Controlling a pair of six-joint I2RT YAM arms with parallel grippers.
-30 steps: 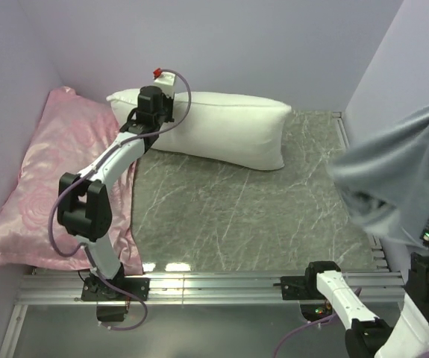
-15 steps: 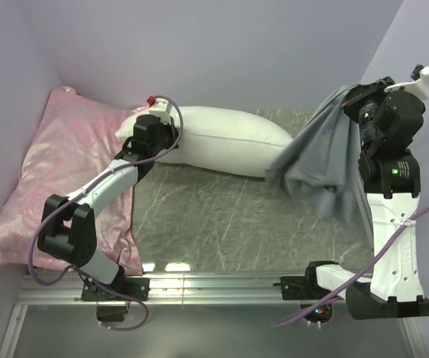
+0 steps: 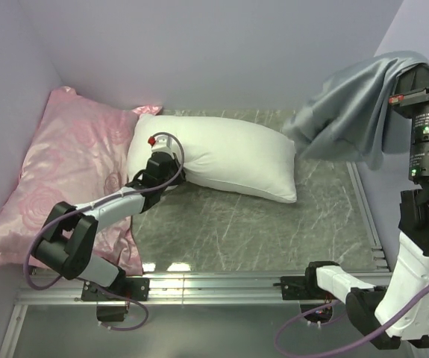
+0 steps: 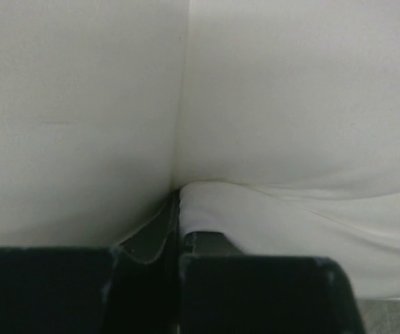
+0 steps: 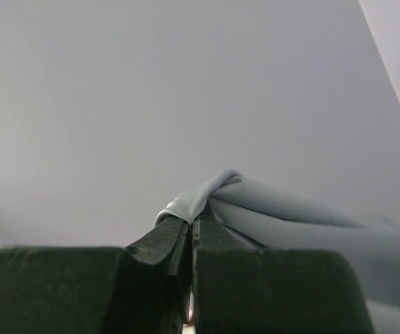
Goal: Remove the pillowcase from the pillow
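The plain white pillow (image 3: 229,153) lies bare on the grey marbled table, slanting from back left to front right. My left gripper (image 3: 175,173) is shut on a fold of the pillow's near left edge; in the left wrist view the white pillow (image 4: 290,125) fills the frame and a pinch of its fabric sits between the jaws of the left gripper (image 4: 179,229). My right gripper (image 3: 412,74) is raised high at the right and is shut on the grey pillowcase (image 3: 348,112), which hangs free, clear of the pillow. In the right wrist view the right gripper (image 5: 193,223) pinches the pillowcase (image 5: 269,209).
A shiny pink rose-patterned pillow (image 3: 65,171) lies along the left wall, touching the white pillow's left end. Lilac walls close the back and both sides. A metal rail (image 3: 214,287) with both arm bases runs along the near edge.
The right gripper swung the pillowcase from far right a little to the left, still high at the right. The left gripper pulled the pillow nearer and turned it slantwise.
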